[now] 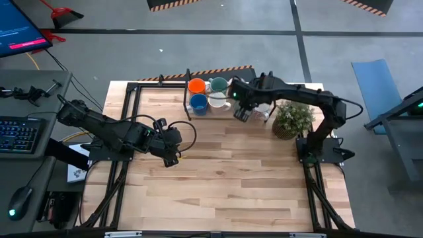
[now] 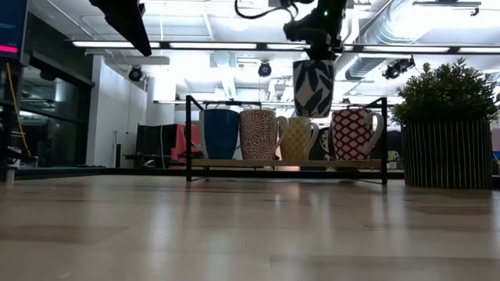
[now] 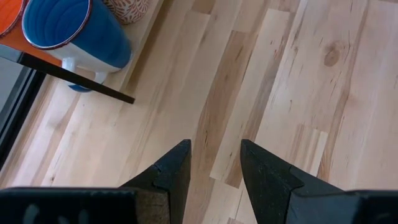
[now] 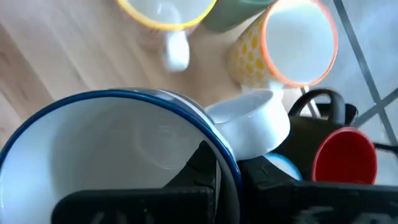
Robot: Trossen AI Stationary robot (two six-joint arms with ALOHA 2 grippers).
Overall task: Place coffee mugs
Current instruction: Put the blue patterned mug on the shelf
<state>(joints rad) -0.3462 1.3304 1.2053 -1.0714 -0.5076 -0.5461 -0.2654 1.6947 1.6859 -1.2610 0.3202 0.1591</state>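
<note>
My right gripper (image 1: 242, 111) hangs over the mug rack (image 2: 285, 164) at the table's far edge, shut on a white mug with a blue leaf pattern and blue rim (image 2: 312, 87). In the rack stand a blue mug (image 2: 220, 134), a red-patterned mug (image 2: 258, 134), a yellow-patterned mug (image 2: 297, 139) and a red-and-white mug (image 2: 351, 134). From above, an orange mug (image 1: 196, 85) and a teal mug (image 1: 218, 84) also show there. My left gripper (image 1: 173, 157) hovers open over bare table, left of centre. My right gripper (image 4: 227, 165) pinches the leaf-patterned mug's rim (image 4: 217, 140) right beside its white handle (image 4: 255, 127), one finger inside the mug and one outside. The fingers come from above, pointing down. The mug hangs upright below them, lifted clear above the mugs in the rack.
A bushy potted plant (image 1: 293, 120) stands just right of the rack, under the right arm. The rack's black frame bars (image 3: 74, 79) rise around the mugs. Bare wooden table (image 1: 231, 178) stretches from the rack to the near edge.
</note>
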